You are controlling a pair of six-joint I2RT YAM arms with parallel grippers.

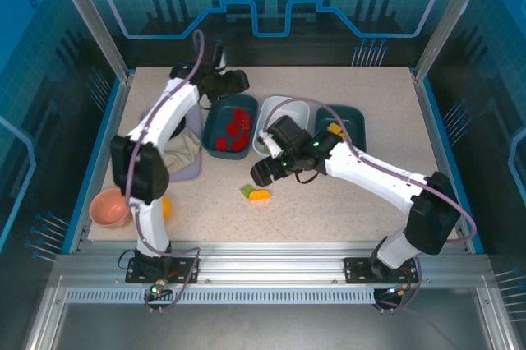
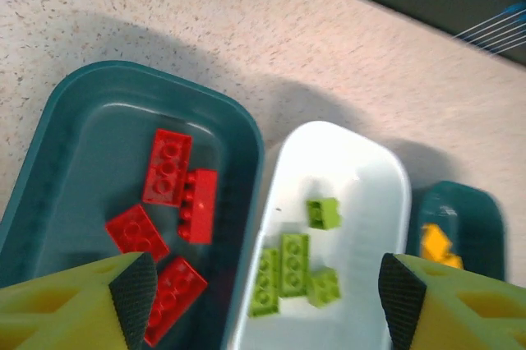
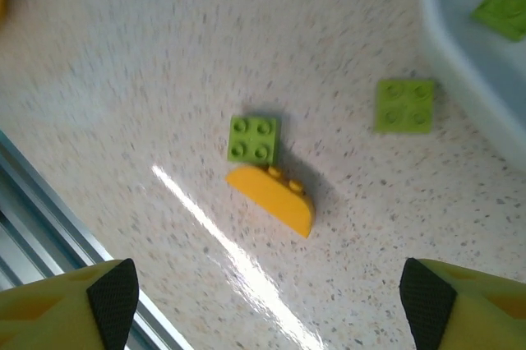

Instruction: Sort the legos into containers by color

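Stock of sorted pieces, as I read it from the remote station:

- Left teal tray [image 2: 49, 161]: five red bricks [image 2: 167, 167], one lying on its side, loosely clustered.
- White tray [image 2: 370, 169]: four green bricks [image 2: 294, 264].
- Right teal tray [image 2: 485, 218]: at least one yellow-orange brick [image 2: 436, 245]; the rest of that tray is hidden behind the gripper finger.

Outstanding, on the bare table [image 3: 123, 79]:
- One green brick [image 3: 253, 138], touching a curved orange brick [image 3: 271, 200].
- A second green brick [image 3: 404, 105], just beside the white tray's wall.

Judgement: most of the job is done, and three loose pieces are left that I can count.

Grippers:
- Left gripper [image 2: 267, 297]: hangs above the red and white trays, jaws spread wide, nothing between them.
- Right gripper [image 3: 269, 305]: over the loose pair, jaws released and wide, empty.

Views compared:
- Overhead gives the row of three trays and both arms. It also takes in a lavender tray [image 1: 187, 171] and a pink bowl [image 1: 109, 207] off to the left.
- Left wrist view supplies the count inside the white tray.
- Right wrist view supplies the studs and the contact between the loose pair. It also gives me the second green piece, which I cannot pick out with any confidence from above.
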